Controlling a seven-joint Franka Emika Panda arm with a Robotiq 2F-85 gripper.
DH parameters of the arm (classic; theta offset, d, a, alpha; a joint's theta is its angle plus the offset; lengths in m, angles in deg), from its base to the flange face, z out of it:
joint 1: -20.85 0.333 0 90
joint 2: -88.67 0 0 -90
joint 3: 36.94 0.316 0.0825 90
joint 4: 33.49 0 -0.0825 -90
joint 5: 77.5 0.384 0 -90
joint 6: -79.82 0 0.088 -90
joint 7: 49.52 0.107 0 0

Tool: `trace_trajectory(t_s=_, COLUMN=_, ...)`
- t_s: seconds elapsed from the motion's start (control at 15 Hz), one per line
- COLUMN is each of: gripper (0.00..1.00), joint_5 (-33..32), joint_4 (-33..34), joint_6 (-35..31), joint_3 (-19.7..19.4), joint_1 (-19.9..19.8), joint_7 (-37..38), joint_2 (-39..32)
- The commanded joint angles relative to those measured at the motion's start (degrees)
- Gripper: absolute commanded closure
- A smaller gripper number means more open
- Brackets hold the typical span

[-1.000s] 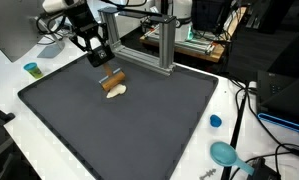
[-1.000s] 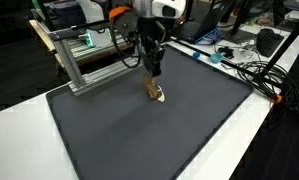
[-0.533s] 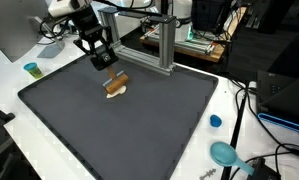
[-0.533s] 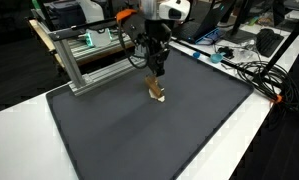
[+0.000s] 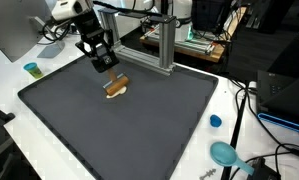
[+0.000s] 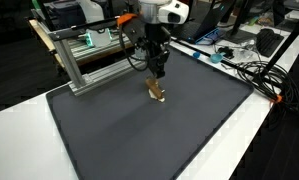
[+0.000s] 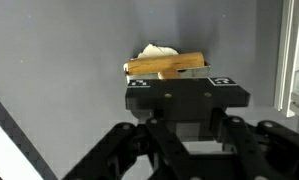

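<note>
A short wooden piece sits over a flat piece of white dough at the far side of the dark mat (image 5: 129,135). It lies just under my gripper (image 5: 107,70), which points down and a little tilted. The same piece (image 6: 156,91) hangs straight below the gripper (image 6: 156,76) there, with the white dough under it on the mat (image 6: 139,135). In the wrist view the wooden piece (image 7: 167,65) lies crosswise right at the edge of the gripper (image 7: 179,85). The gripper's black body hides its fingertips. The gripper is shut on the wooden piece.
An aluminium frame (image 5: 161,45) stands just behind the gripper, also seen as a frame (image 6: 84,60) at the mat's back edge. A teal cup (image 5: 31,69), a blue cap (image 5: 215,121) and a teal round thing (image 5: 225,153) sit on the white table. Cables (image 6: 254,75) lie beside the mat.
The gripper has shifted slightly down and sideways, and the wooden piece moved a little with it. It has stayed shut throughout.
</note>
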Motion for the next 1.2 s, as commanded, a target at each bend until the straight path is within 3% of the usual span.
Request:
trace_trajectory(t_s=0.0, gripper=0.79, joint_5=4.21, joint_4=-2.10, joint_6=1.02, joint_3=1.55, joint_1=-1.08, joint_7=-3.01, joint_2=-2.06)
trace_trajectory(t_s=0.8, gripper=0.79, joint_5=9.80, joint_4=-0.74, joint_6=1.64, joint_3=1.97, joint_1=-1.49, joint_7=-4.45, joint_2=-5.00)
trace_trajectory(t_s=1.13, gripper=0.79, joint_5=13.14, joint_4=-1.51, joint_6=3.62, joint_3=1.75, joint_1=-2.52, joint_7=-2.32, joint_2=1.80)
